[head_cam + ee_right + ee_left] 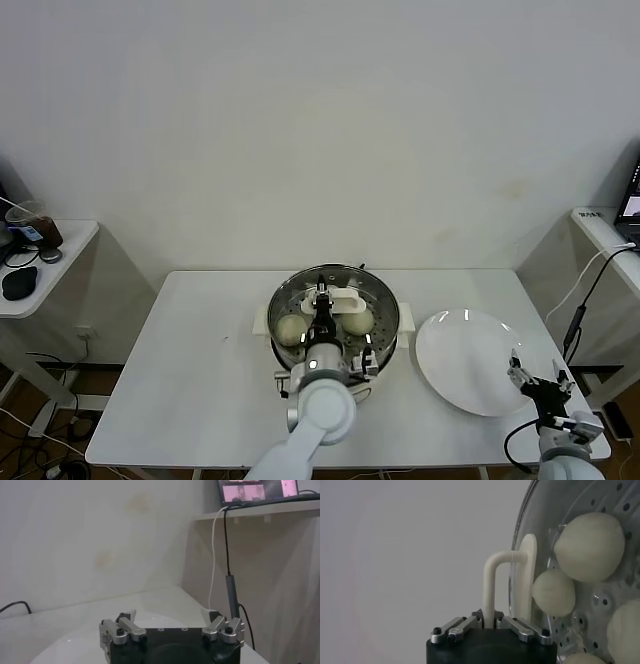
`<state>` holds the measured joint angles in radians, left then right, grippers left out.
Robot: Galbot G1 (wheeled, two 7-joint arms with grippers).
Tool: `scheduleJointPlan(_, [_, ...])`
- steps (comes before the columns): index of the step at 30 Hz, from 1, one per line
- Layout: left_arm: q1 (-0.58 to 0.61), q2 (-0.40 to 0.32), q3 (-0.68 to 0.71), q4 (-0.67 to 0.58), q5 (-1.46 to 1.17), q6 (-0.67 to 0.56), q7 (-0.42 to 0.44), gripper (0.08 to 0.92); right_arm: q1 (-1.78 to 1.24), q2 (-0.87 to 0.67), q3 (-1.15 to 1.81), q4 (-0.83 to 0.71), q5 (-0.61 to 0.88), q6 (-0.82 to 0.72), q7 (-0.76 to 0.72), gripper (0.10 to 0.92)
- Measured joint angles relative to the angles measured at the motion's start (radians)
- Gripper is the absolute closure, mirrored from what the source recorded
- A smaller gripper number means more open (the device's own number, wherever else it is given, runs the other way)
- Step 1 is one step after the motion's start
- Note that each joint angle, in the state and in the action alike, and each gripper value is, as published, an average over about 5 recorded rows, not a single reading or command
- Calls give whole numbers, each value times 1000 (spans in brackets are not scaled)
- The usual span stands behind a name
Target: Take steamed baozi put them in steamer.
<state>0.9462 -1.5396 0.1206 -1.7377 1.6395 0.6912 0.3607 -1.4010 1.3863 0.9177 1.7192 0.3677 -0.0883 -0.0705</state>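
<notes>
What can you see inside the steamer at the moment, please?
Through the glass lid on the steamer, held by the left gripper at its handle, four baozi show on the perforated tray. The gripper hides the middle in the head view.

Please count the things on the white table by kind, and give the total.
Baozi visible through the lid: 4
Steamer: 1
Glass lid with cream handle: 1
White plate: 1
Total: 7
</notes>
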Motion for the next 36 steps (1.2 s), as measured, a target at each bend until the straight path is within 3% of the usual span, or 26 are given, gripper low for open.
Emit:
scheduleJointPlan(21, [125,91,40,-234,-61,0,19,228,-2,-2,2,2,3,-3,-3,203])
scheduleJointPlan(29, [209,127,-2,-390,-109,-1,-16,177,-21,-4,-3,23,3,-4,-31,203])
scheduleJointPlan(36, [335,160,-153,-540,-328,-47,-126,177,-53,1,-34,63,-31,23,-69,203])
